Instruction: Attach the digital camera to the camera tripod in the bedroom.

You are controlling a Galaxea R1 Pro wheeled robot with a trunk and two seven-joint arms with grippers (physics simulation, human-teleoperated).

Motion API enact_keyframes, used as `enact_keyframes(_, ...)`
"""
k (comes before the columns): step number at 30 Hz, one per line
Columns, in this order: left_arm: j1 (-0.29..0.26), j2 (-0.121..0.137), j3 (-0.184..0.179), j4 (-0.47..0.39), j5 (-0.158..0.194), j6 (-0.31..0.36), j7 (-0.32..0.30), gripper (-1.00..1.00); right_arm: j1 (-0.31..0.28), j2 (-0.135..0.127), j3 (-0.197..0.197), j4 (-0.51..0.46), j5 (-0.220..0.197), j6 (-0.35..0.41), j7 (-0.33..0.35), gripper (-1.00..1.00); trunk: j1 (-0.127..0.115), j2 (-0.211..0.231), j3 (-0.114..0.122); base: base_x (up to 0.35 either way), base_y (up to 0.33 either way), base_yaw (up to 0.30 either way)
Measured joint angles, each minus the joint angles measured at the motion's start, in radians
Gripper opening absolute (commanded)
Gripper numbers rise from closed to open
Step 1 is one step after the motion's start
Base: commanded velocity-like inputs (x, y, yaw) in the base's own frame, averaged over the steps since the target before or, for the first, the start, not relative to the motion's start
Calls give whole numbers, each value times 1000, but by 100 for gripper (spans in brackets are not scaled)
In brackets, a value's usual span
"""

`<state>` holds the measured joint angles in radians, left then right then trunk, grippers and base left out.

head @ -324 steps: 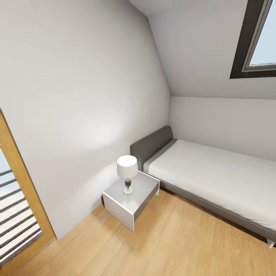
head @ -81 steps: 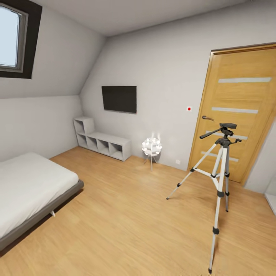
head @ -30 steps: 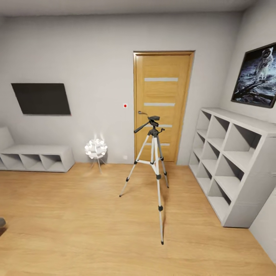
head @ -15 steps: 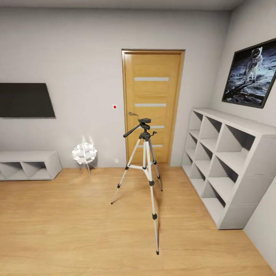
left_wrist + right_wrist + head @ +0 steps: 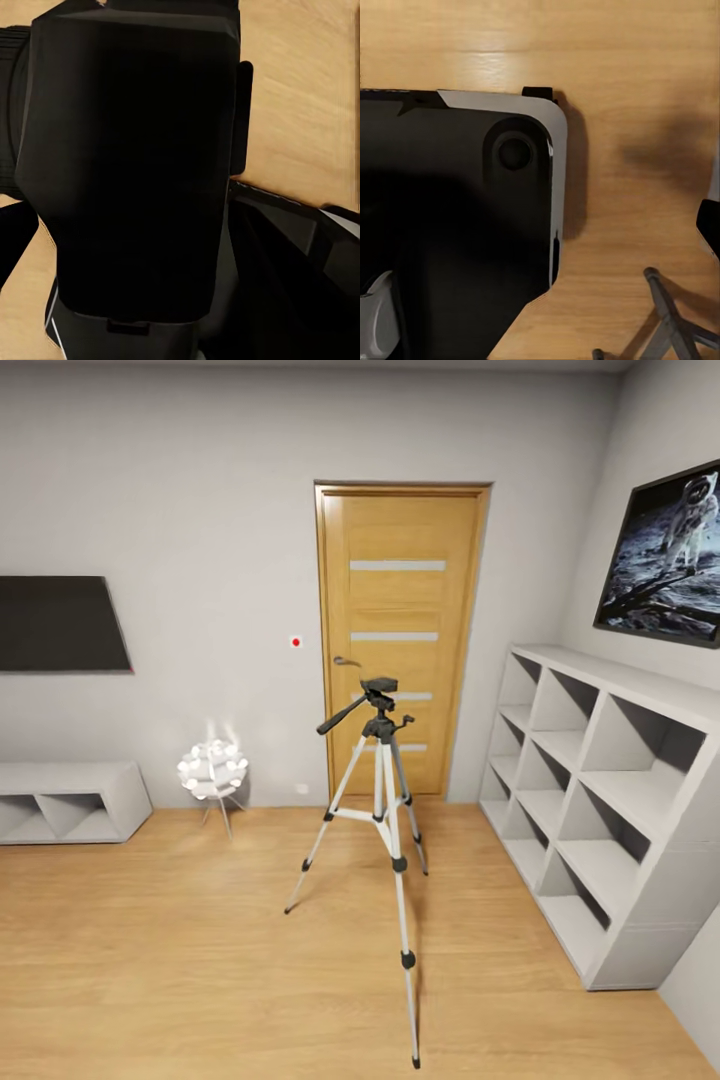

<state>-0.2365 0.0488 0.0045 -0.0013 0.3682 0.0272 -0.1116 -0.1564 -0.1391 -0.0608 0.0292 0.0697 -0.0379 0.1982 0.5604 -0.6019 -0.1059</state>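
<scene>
One camera tripod (image 5: 381, 726) stands ahead by the door (image 5: 400, 610); approach step, I must drive nearer; my grippers' grip, I cannot tell.

The camera tripod (image 5: 385, 830) has silver legs with black joints, feet and head. It stands on a light wood plank floor (image 5: 180, 950) before an orange-brown wooden door (image 5: 398, 640) with pale horizontal stripes. The walls (image 5: 180, 510) are pale grey, the cube shelves (image 5: 610, 800) white.
</scene>
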Motion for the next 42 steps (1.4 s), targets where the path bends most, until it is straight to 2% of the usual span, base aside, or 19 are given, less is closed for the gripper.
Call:
enact_keyframes(14, 0, -10, 0, 0, 0, -7, -1, -100, 0, -4, 0, 0, 0, -3, -4, 100, 0, 0, 0, 305, 153, 0)
enact_keyframes(37, 0, -11, 0, 0, 0, -7, -1, -100, 0, -1, 0, 0, 0, -13, -7, 100, 0, 0, 0, 220, 289, -1)
enact_keyframes(42, 0, -11, 0, 0, 0, -6, -1, -100, 0, 1, 0, 0, 0, -13, -7, 100, 0, 0, 0, 157, 327, -148)
